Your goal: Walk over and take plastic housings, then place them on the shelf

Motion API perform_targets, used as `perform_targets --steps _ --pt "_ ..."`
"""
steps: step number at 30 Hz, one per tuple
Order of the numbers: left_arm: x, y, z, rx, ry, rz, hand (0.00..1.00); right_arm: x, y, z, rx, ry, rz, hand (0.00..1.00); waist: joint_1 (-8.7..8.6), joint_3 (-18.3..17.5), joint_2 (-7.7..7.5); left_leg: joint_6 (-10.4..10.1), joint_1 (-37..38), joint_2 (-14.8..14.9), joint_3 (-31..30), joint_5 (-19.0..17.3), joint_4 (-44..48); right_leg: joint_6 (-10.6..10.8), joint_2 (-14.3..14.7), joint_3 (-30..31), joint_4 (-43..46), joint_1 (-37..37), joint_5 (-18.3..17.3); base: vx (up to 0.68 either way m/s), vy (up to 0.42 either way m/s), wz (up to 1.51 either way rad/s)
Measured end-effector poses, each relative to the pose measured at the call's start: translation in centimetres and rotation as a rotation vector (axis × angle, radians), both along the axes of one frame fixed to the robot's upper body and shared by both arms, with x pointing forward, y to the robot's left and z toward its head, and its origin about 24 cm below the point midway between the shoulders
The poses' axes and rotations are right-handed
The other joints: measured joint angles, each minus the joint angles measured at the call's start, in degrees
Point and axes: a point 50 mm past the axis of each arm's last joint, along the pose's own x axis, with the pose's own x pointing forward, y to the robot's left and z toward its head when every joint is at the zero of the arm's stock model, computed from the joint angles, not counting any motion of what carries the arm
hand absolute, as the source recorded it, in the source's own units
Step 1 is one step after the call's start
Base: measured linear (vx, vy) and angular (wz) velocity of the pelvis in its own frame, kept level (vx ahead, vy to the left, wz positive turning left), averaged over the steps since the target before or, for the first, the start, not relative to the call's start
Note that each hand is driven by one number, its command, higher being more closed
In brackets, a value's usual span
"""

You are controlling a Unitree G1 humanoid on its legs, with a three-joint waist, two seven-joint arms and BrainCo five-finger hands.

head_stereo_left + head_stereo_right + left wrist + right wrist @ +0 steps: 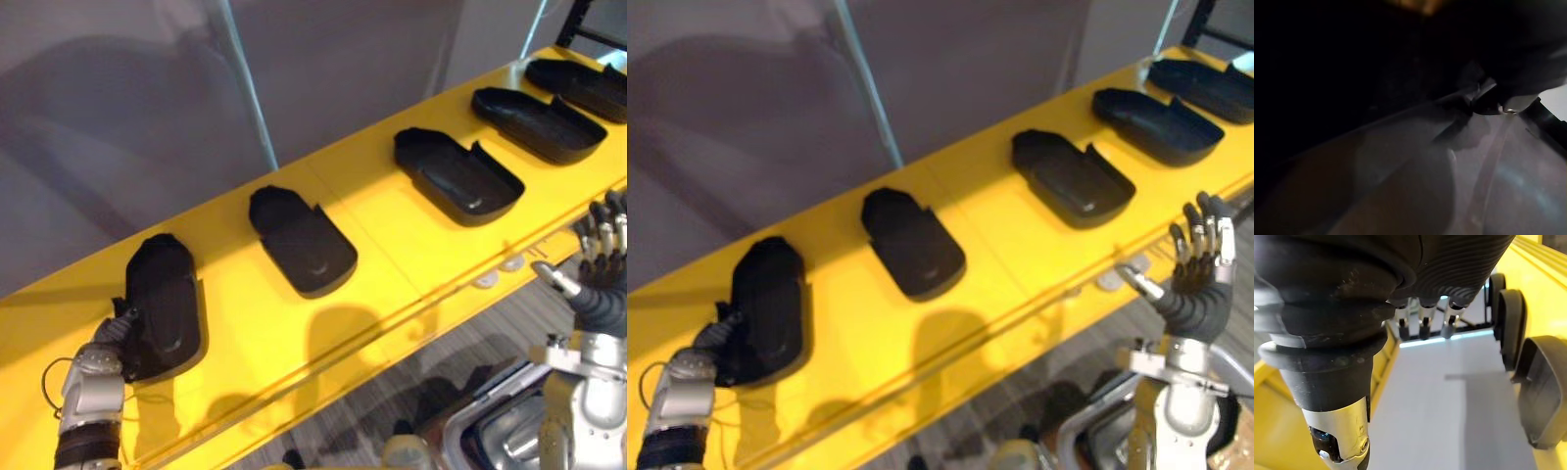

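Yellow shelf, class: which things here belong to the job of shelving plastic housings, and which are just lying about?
Job:
yellow shelf
leftmost housing
second housing
third housing
fourth housing
fifth housing
left hand, at the leftmost
right hand, open

Lying about:
pale discs at the shelf's front edge
grey floor

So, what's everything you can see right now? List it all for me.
shelf: one, yellow, running across the view
plastic housings: five, black, in a row along the shelf
leftmost housing: one of the five, black, at the left hand
round fittings: two, white, on the shelf's front edge
wall panel: grey, behind the shelf
floor: grey, below the shelf
left hand: against the leftmost housing's near end
right hand: raised before the shelf's front edge, fingers straight, holding nothing
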Motion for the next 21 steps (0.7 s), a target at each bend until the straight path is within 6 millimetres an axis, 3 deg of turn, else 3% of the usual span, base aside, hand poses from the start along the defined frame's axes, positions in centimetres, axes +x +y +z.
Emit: perform_targets --steps 10,11,21 --pt "-0.71 0.04 -0.67 0.022 -0.021 0.091 1.0 -0.05 -0.05 -0.09 0.017 -0.003 -0.016 0.0 -0.04 0.0 -0.06 0.0 0.0 0.0 0.0 0.0 0.1 0.0 0.0 0.0 0.0 0.0 0.0 0.0 0.0 0.0" --pt "-0.81 0.09 -0.71 0.024 -0.02 0.093 0.0 -0.05 -0.06 -0.09 0.017 -0.003 -0.017 0.0 -0.07 0.0 -0.06 0.0 0.0 0.0 0.0 0.0 0.1 0.0 0.0 0.0 0.0 0.0 0.0 0.0 0.0 0.0" --pt "-1.05 0.37 -1.01 0.045 -0.026 0.11 0.0 -0.05 -0.05 -0.08 0.016 -0.003 -0.014 0.0 -0.05 0.1 -0.2 0.0 0.0 0.0 0.0 0.0 0.1 0.1 0.0 0.0 0.0 0.0 0.0 0.0 0.0 0.0"
